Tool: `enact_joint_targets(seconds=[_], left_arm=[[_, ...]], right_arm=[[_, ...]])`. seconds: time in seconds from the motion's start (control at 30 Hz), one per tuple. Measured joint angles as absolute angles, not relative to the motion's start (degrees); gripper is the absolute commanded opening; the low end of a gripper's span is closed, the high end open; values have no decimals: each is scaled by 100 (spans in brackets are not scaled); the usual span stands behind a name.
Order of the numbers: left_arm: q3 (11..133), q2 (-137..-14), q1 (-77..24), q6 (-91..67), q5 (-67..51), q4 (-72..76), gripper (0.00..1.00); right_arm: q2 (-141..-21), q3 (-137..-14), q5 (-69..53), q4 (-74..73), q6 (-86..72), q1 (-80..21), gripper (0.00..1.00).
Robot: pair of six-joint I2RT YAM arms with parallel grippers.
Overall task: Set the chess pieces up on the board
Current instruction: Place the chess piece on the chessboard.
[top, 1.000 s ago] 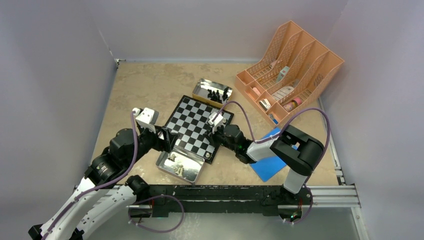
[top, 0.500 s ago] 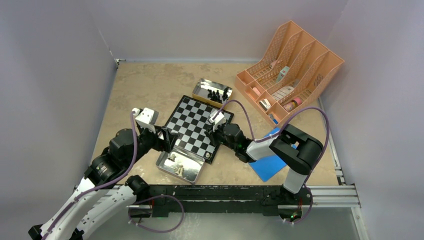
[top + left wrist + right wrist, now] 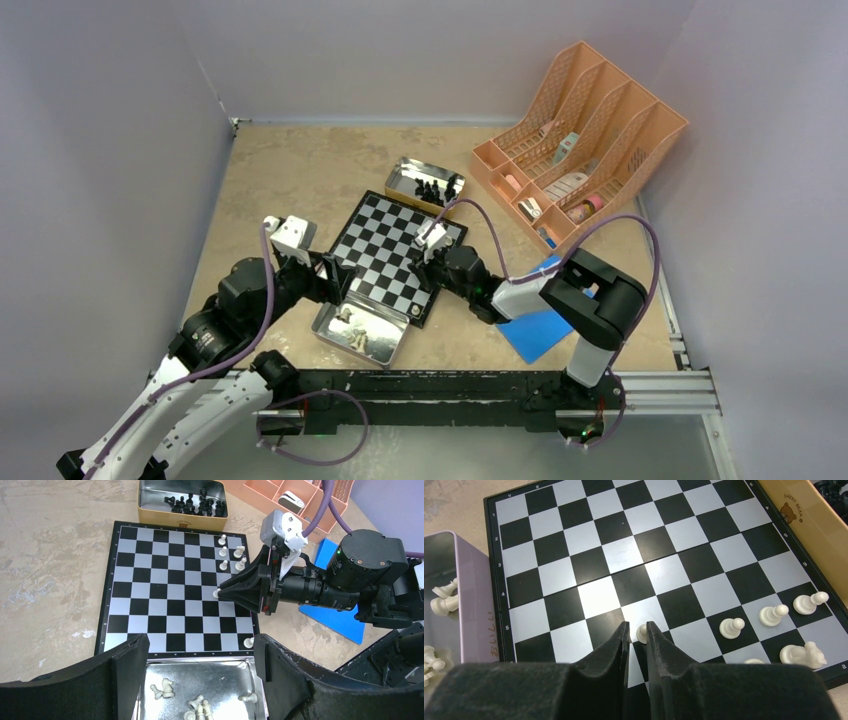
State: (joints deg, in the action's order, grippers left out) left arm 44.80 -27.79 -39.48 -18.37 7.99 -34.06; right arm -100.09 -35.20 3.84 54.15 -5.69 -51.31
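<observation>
The right gripper (image 3: 637, 631) has its two fingers drawn in to a narrow gap, pinching a white pawn (image 3: 642, 632) between the tips. It is low over the chessboard (image 3: 165, 590), above a square near the board's right-hand edge. We cannot tell whether the pawn's base touches the square.

The left gripper (image 3: 199, 642) is spread wide and holds nothing. It hangs over the board's near edge and the near tin (image 3: 220, 672). That silver tin lies just beside the near edge of the board, and we see loose white pieces (image 3: 165, 690) lying on their sides in it: a knight and several smaller figures.

At the far edge of the board sits a second tin (image 3: 180, 516) with a yellowish wall, and a cluster of black pieces (image 3: 195, 502) stands and lies in its right half.

Already on the board are three pawns (image 3: 772, 614) in a line and a white knight (image 3: 802, 653) beside them, all in the far right corner, while another white piece (image 3: 248, 642) stands alone in the near right corner.

An orange file rack (image 3: 580, 120) at the far right of the table holds small items in its slots, and a blue flat square (image 3: 540, 330) lies under the right arm.
</observation>
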Motion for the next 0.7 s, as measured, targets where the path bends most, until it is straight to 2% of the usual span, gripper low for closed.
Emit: enact_joint_targets(seconds=[0.7], left_arm=[[4480,-2720,-3948,-1837,797,-3413,77]], right_arm=[[-9891,-4624,519,3470,-189,-5131,31]])
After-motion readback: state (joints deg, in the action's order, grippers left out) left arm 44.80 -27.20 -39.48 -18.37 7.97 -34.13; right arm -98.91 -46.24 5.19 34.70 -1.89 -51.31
